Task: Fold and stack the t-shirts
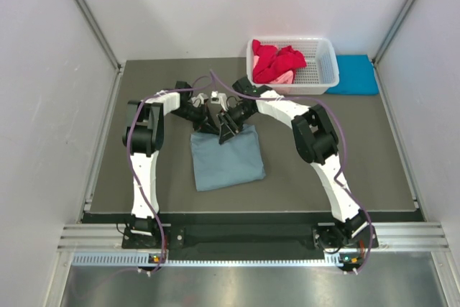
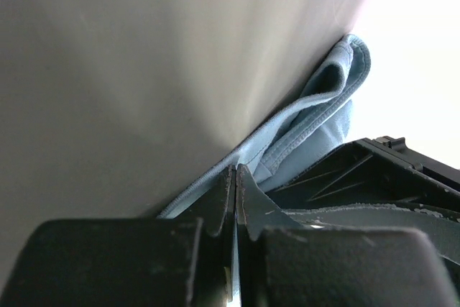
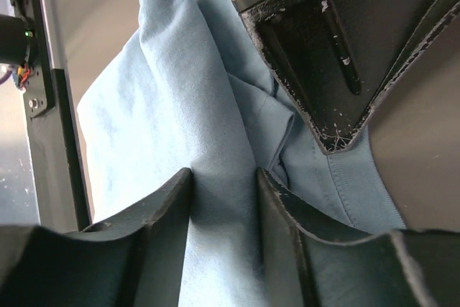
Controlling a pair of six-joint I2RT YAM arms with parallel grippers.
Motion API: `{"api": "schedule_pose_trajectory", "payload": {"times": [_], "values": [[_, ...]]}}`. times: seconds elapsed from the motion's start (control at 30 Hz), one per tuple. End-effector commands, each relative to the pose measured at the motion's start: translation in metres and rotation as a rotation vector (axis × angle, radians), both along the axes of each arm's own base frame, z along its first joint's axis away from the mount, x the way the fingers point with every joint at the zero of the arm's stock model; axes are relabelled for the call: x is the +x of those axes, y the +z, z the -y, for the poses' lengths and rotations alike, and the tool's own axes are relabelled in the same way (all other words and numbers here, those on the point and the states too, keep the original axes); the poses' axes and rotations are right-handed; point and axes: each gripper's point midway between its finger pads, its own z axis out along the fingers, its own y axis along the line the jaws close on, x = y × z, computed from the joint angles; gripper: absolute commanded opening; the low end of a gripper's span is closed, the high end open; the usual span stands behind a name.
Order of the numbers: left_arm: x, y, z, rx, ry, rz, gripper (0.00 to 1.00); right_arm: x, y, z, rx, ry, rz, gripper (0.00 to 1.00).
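Grey-blue t-shirt (image 1: pixel 228 159) lay at the middle of the dark surface (image 1: pixel 345 170), already reduced to a rough rectangle, its near edge at 6 o'clock flat and slightly skewed. It looked soft and matte, with a few shallow creases and a stitched hem showing in the wrist views.

At its 12 o'clock edge both hands met side by side. The left hand (image 2: pixel 236 177) was clenched, fingers pressed together on a thin run of the hem. The right hand (image 3: pixel 224 185) was closing on a raised ridge of the same cloth bunched between its fingers.

This seemed to be the folding step on a later shirt, probably a further fold. The next move would likely call for both hands to lift together, keep the edge taut between them, and carry it toward 6 o'clock squarely so that the layers do not slip.

Farther off, at 1 o'clock, a white basket (image 1: pixel 316 80) held red shirts (image 1: pixel 273 59) and a pink one (image 1: pixel 285 77), unfolded. A turquoise shirt (image 1: pixel 357 75) lay just beside the basket at 2 o'clock.
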Motion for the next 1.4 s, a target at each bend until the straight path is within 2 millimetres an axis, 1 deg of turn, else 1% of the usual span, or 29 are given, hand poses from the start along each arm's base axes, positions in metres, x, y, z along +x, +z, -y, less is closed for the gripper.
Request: {"api": "schedule_pose_trajectory", "payload": {"times": [0.0, 0.03, 0.13, 0.2, 0.27, 0.33, 0.37, 0.4, 0.43, 0.57, 0.7, 0.83, 0.87, 0.93, 1.03, 1.07, 1.1, 1.23, 1.27, 1.33, 1.37], "values": [[0.000, -0.022, -0.005, 0.061, -0.012, 0.009, 0.00, 0.003, 0.027, -0.015, 0.080, 0.015, 0.059, 0.40], [0.000, -0.023, -0.006, 0.063, -0.011, 0.006, 0.00, 0.008, 0.032, -0.018, 0.095, 0.006, 0.074, 0.39], [-0.002, -0.023, -0.006, 0.065, -0.015, 0.005, 0.00, 0.009, 0.043, -0.020, 0.111, -0.014, 0.066, 0.31], [-0.001, -0.023, -0.006, 0.065, -0.014, 0.005, 0.00, 0.008, 0.048, -0.021, 0.122, -0.018, 0.058, 0.26], [-0.002, -0.023, -0.005, 0.063, -0.015, 0.002, 0.00, 0.007, 0.048, -0.020, 0.118, -0.019, 0.050, 0.23], [0.000, -0.022, -0.006, 0.063, -0.013, 0.007, 0.00, 0.007, 0.052, -0.019, 0.115, -0.026, 0.059, 0.18], [0.000, -0.022, -0.006, 0.063, -0.014, 0.010, 0.00, 0.007, 0.053, -0.019, 0.113, -0.028, 0.061, 0.13], [0.000, -0.022, -0.006, 0.063, -0.014, 0.008, 0.00, 0.009, 0.058, -0.018, 0.116, -0.034, 0.076, 0.11], [-0.001, -0.022, -0.006, 0.064, -0.014, 0.005, 0.00, 0.011, 0.061, -0.018, 0.118, -0.039, 0.087, 0.05], [-0.002, -0.024, -0.006, 0.063, -0.016, 0.000, 0.00, 0.022, 0.078, -0.016, 0.129, -0.078, 0.134, 0.00], [-0.001, -0.024, -0.006, 0.060, -0.017, -0.002, 0.00, 0.030, 0.090, -0.014, 0.152, -0.092, 0.160, 0.00], [-0.001, -0.024, -0.006, 0.060, -0.020, -0.006, 0.00, 0.036, 0.088, -0.014, 0.154, -0.102, 0.163, 0.00], [0.000, -0.024, -0.005, 0.059, -0.022, -0.001, 0.00, 0.039, 0.083, -0.013, 0.146, -0.109, 0.161, 0.00], [0.000, -0.024, -0.005, 0.058, -0.023, -0.003, 0.00, 0.044, 0.084, -0.013, 0.149, -0.118, 0.166, 0.00], [0.003, -0.023, -0.006, 0.058, -0.024, -0.001, 0.00, 0.057, 0.075, -0.012, 0.144, -0.143, 0.163, 0.00], [0.002, -0.023, -0.006, 0.057, -0.025, -0.003, 0.00, 0.060, 0.067, -0.012, 0.136, -0.151, 0.148, 0.00], [0.003, -0.022, -0.005, 0.056, -0.026, -0.005, 0.00, 0.065, 0.069, -0.012, 0.143, -0.156, 0.155, 0.00], [0.005, -0.021, -0.005, 0.051, -0.028, -0.003, 0.00, 0.068, 0.064, -0.018, 0.165, -0.149, 0.137, 0.00], [0.006, -0.020, -0.004, 0.051, -0.027, -0.001, 0.00, 0.069, 0.059, -0.020, 0.165, -0.152, 0.124, 0.00], [0.009, -0.017, -0.004, 0.048, -0.027, 0.006, 0.00, 0.070, 0.056, -0.021, 0.170, -0.152, 0.113, 0.00], [0.009, -0.017, -0.004, 0.048, -0.029, 0.007, 0.00, 0.070, 0.049, -0.021, 0.162, -0.154, 0.100, 0.00]]}}
